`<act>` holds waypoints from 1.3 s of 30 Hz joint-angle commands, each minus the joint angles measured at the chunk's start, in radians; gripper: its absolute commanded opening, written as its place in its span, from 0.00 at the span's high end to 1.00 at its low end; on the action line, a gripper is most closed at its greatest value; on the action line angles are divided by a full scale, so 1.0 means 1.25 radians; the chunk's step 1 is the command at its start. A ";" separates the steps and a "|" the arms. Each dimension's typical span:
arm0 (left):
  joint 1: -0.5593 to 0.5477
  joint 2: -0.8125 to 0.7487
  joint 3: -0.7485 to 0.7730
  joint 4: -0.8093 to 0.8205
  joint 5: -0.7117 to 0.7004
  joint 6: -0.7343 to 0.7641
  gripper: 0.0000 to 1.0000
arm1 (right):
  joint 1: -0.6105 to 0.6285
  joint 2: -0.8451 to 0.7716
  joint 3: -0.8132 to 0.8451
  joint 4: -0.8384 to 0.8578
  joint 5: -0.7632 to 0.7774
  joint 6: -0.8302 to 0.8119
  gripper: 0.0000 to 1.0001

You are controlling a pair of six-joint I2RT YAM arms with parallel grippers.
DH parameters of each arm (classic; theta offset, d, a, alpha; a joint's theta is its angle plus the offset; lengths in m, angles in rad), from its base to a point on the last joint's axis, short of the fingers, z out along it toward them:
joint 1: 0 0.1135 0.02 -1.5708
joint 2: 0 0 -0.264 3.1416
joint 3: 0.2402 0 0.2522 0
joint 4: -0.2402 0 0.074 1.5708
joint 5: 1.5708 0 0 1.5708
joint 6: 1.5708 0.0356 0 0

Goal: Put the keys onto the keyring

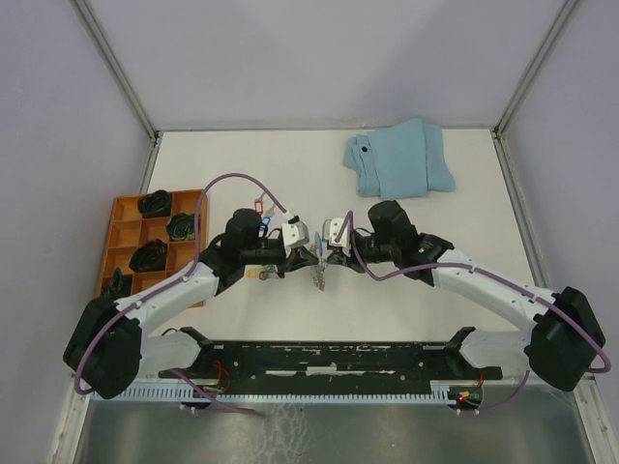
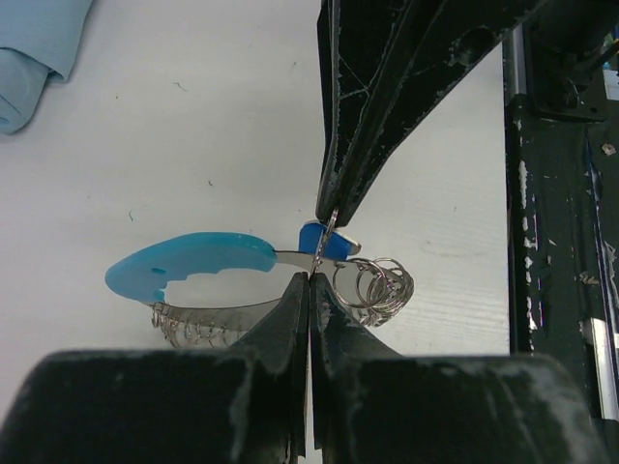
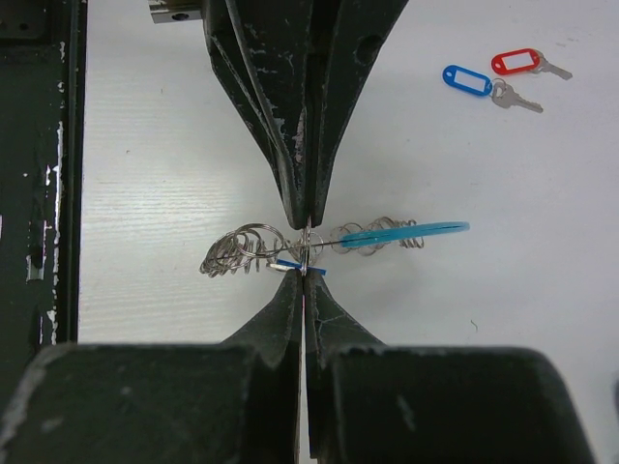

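Keyring held above the white table, at its middle, just in front of the arm bases. Pinched from opposite sides by both arms, tip facing tip, likely to keep the wire taut and steady for threading.

Left gripper closed tight on the wire beside the bright blue curved piece. Right gripper likewise clamped on the same stretch, fingertips nearly touching the left's.

Folded light-blue cloth at the far right of the table, well apart, seemingly no part of the job. Orange compartment tray at the left edge, holding dark bundles too small to identify.

On the keyring, silver coils bunched to either side of the pinch point. Blue piece seen edge-on from the right wrist.

Blue-tagged key and red-tagged key flat on the table, close together, near the left arm. Not yet threaded, presumably waiting within reach.

No brand or writing legible anywhere; tag windows apparently blank.
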 commanded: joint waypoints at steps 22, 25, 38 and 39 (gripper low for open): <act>-0.039 0.002 0.145 -0.092 -0.120 -0.089 0.97 | 0.070 -0.017 0.027 -0.035 0.178 -0.077 0.99; -0.039 -0.011 0.127 -0.052 -0.134 -0.114 0.97 | 0.070 -0.017 0.017 -0.023 0.192 -0.076 0.99; -0.038 -0.009 0.012 0.167 -0.137 -0.167 0.89 | 0.070 -0.061 0.002 0.033 0.204 -0.053 0.99; -0.038 -0.010 0.008 0.172 -0.138 -0.166 0.87 | 0.070 -0.064 0.004 0.032 0.204 -0.054 0.99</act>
